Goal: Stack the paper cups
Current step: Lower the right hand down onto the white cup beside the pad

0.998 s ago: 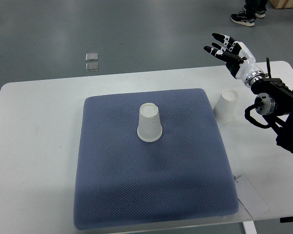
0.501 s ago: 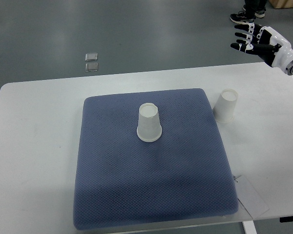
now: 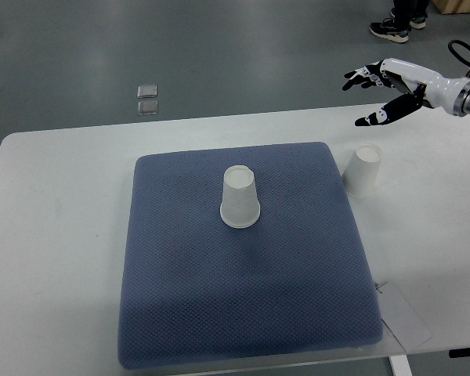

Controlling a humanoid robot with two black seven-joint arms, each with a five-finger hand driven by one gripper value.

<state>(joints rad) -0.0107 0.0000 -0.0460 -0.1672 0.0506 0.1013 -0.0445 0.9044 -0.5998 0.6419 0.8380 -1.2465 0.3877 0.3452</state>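
Right robot hand (image 3: pixel 392 86) above the far table edge, fingers spread wide, empty; paper cup (image 3: pixel 363 170) below it, apart.

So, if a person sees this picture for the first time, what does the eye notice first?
Probably the big blue mat covering the middle of the white table, with one upside-down paper cup standing on it. A second cup stands just off the mat's right edge, and the right hand hovers open beyond it.
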